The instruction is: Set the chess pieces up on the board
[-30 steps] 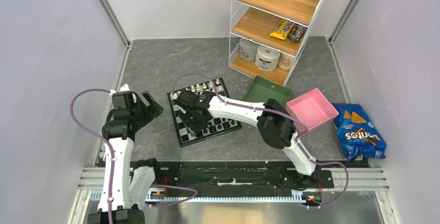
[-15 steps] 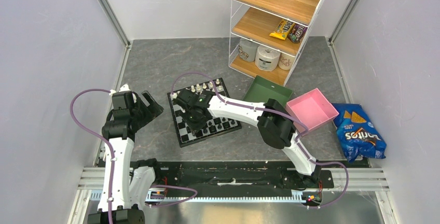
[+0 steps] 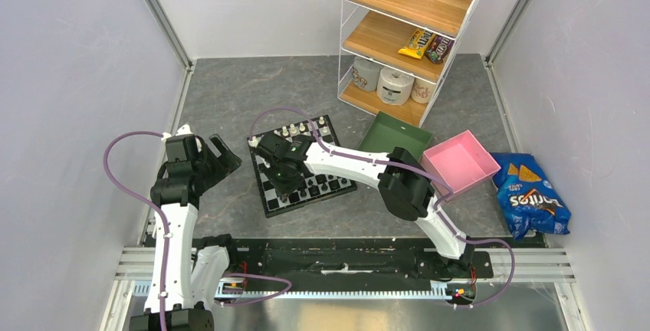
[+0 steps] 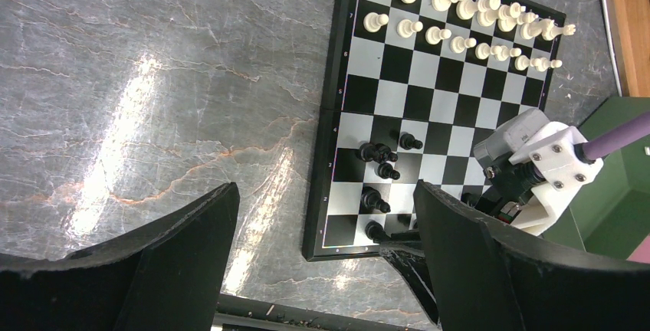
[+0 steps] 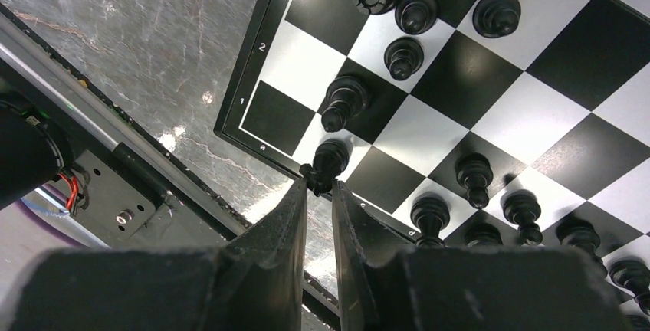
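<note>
The grey marbled bench carries everything. At its far side stands a white wire rack with wooden shelves, and at the right lies a blue bag of chips. A pink plastic tray and a dark green tray sit close together between the bag and the board. The small square black-and-white chessboard lies flat near the middle of the bench, a little turned, just left of the green tray.

The left end effector hangs over bare bench beside the left edge of the board. Its fingers are spread wide, with nothing between them. The right end effector is low over the near left corner of the board. Its fingers pinch a black chess piece at the edge, beside the corner square.

The cream-white pieces stand in two rows along the far edge. The other black pieces stand loosely on the near squares, some in a line along the near edge.
</note>
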Tool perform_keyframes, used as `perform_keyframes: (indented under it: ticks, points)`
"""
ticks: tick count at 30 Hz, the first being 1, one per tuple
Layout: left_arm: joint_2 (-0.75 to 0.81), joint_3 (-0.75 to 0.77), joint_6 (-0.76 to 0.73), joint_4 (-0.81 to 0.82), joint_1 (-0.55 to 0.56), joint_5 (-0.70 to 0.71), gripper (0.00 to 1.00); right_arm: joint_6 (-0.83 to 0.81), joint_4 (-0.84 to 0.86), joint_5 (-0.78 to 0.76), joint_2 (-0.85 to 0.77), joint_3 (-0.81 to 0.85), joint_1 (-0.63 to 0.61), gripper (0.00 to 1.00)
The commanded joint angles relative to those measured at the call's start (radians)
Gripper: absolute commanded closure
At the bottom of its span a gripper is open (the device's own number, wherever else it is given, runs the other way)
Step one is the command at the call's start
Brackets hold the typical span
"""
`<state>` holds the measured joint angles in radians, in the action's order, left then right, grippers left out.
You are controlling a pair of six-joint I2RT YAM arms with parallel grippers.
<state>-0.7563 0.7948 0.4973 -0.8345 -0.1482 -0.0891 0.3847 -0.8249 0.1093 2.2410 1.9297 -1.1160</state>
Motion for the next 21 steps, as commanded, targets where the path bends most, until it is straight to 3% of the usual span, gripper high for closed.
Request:
perform_keyframes:
  ticks: [1, 8, 21]
  points:
    - [0.003, -0.006, 0.016, 0.034, 0.001, -0.015, 0.09, 0.003, 0.003, 0.022, 0.020, 0.053, -0.010, 0.76]
    - [0.003, -0.006, 0.017, 0.037, 0.001, -0.018, 0.09, 0.001, -0.004, 0.012, 0.022, 0.053, -0.013, 0.75]
    - [0.003, -0.006, 0.015, 0.036, 0.001, -0.018, 0.09, -0.032, -0.035, -0.048, -0.041, 0.108, -0.011, 0.55]
